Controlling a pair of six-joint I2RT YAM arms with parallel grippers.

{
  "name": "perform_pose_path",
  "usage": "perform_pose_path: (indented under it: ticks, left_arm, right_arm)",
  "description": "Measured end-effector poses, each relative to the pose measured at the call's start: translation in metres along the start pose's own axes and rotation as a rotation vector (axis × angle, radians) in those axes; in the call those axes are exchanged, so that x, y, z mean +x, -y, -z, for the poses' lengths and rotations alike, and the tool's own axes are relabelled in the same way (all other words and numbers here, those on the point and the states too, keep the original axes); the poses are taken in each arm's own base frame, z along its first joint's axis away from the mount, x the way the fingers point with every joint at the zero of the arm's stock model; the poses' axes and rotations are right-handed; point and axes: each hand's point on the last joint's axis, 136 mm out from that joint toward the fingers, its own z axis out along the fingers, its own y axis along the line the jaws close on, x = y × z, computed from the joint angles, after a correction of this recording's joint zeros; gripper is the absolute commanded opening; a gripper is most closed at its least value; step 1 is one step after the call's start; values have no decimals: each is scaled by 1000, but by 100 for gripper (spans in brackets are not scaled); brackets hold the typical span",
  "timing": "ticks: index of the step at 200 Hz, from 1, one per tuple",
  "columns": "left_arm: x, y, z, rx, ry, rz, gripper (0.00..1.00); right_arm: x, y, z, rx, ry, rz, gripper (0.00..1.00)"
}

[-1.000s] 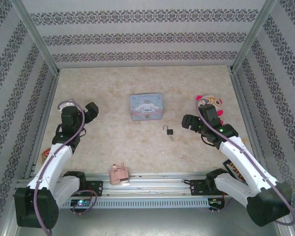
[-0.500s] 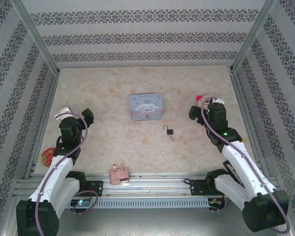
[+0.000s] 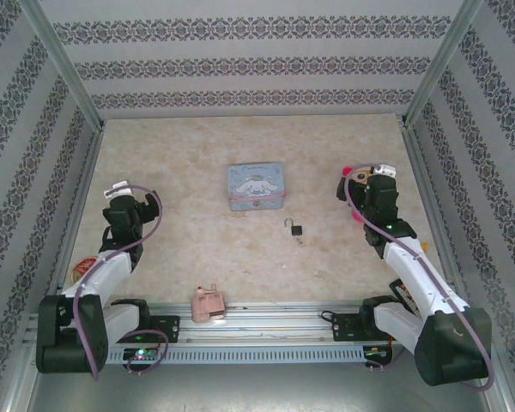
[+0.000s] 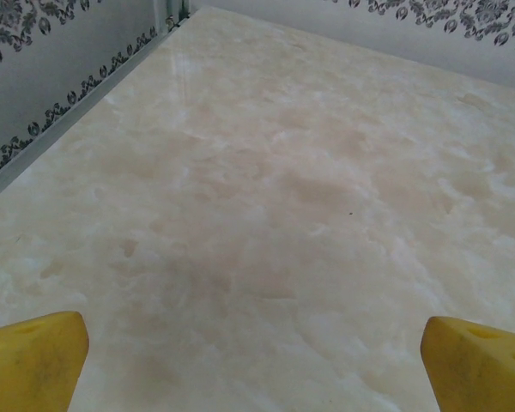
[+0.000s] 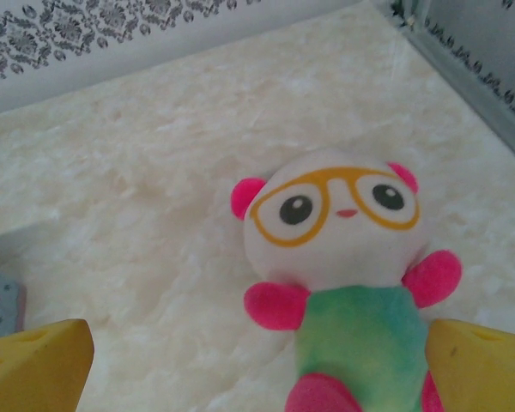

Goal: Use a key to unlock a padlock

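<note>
- The padlock lay on the table just past centre toward 3 o'clock, dark body down and silver shackle pointing to 12 o'clock.
- The key was a tiny grey sliver at the padlock's 5 o'clock, right beside it; the overhead view was too small to tell whether they touched.
- The blue tin sat at the padlock's 11 o'clock, near but apart from it.
- A pink toy stood at the padlock's 7 o'clock, by the table's near edge.
- The left gripper hung at the table's 9 o'clock, jaws spread wide over bare marble with nothing between them.
- The right gripper hung at the table's 3 o'clock, jaws likewise wide apart and holding nothing.
- A plush panda with orange glasses, pink ears and a green body lay beneath the right gripper, head toward 12 o'clock, well apart from the padlock.
</note>
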Motion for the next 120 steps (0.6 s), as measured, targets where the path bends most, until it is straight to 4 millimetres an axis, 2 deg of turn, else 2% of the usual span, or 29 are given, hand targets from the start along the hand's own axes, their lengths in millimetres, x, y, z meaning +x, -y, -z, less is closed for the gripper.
perform_pose_path:
  ticks: [47,91,120]
  left_arm:
    - [8,7,-20,53,-2,-41,99]
    - [11,23,-23,159,59,-78,99]
    - [24,36,-24,248,72,-94,99]
  right_arm:
    - [10,12,-5,29,93,90,98]
    - [12,14,-1,19,180,164,98]
    - [28,18,-1,12,203,207,98]
